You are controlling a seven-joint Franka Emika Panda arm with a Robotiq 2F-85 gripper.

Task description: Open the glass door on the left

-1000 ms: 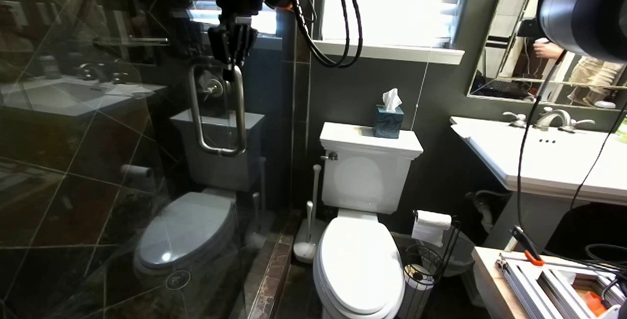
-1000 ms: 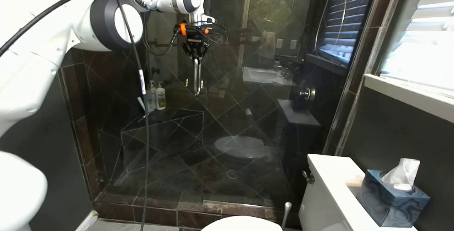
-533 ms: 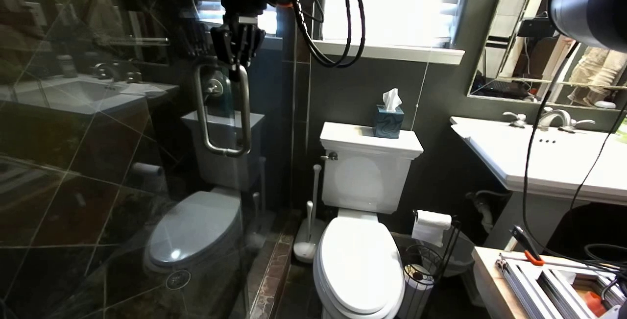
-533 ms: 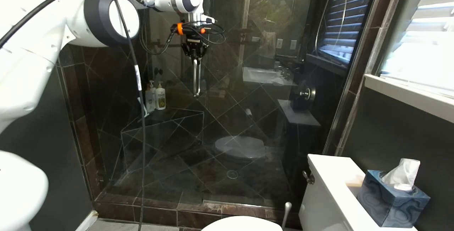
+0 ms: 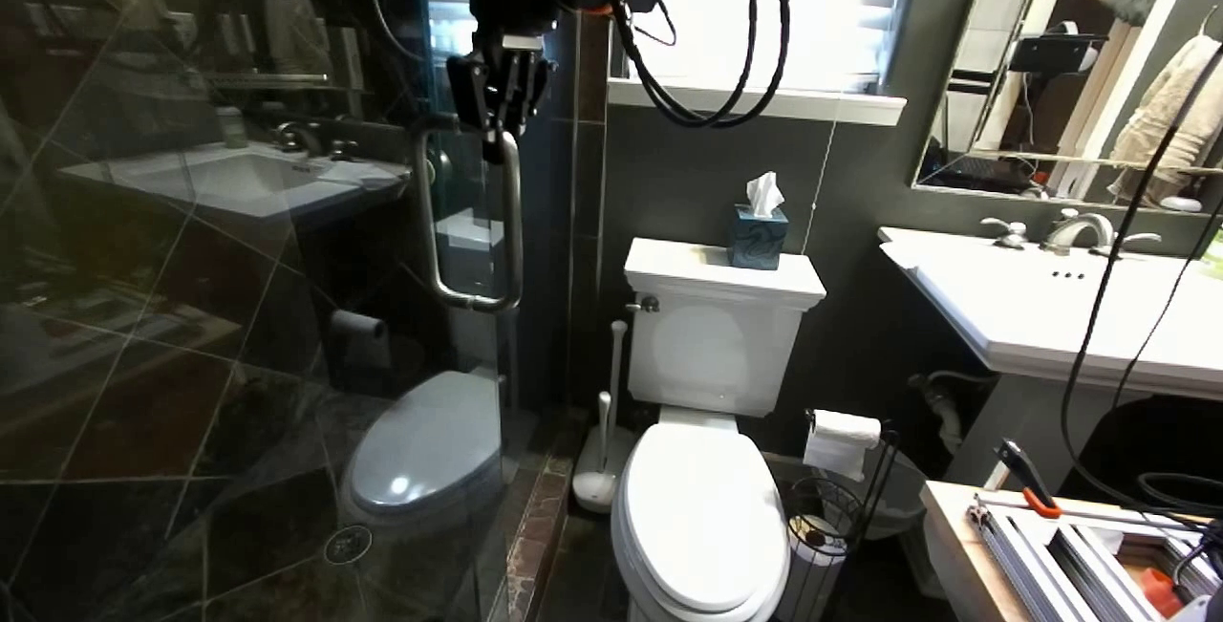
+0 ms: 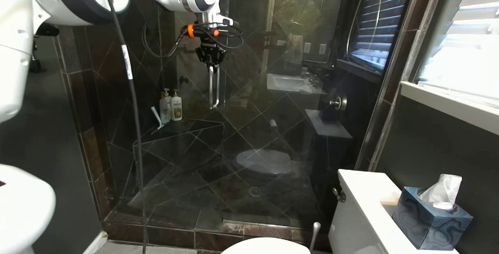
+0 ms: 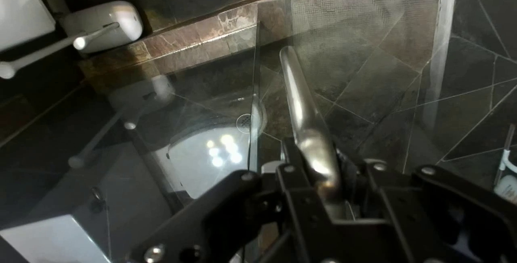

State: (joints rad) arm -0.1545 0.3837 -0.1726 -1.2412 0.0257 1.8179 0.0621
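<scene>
The glass door (image 5: 239, 335) is a tall clear panel at the left in an exterior view, with the sink and toilet reflected in it. Its chrome loop handle (image 5: 516, 221) shows in both exterior views (image 6: 213, 90) and in the wrist view (image 7: 299, 97). My gripper (image 5: 497, 137) points down, its black fingers closed around the upper corner of the handle's near bar. In the wrist view the bar runs between the two fingers (image 7: 317, 154). The gripper also shows in an exterior view (image 6: 213, 64). The exact finger contact is partly hidden by the fingers.
A toilet (image 5: 707, 507) with a tissue box (image 5: 760, 238) stands beside the shower curb (image 5: 535, 526). A white sink (image 5: 1070, 307) and a wooden bench with metal rails (image 5: 955, 526) are at the right. Bottles (image 6: 176, 106) stand inside the shower. A cable (image 6: 134, 121) hangs from the arm.
The gripper and handle have moved together, rightward in an exterior view, slightly left in an exterior view from elsewhere. The door's reflections have shifted as the panel swung. The arm has drawn back.
</scene>
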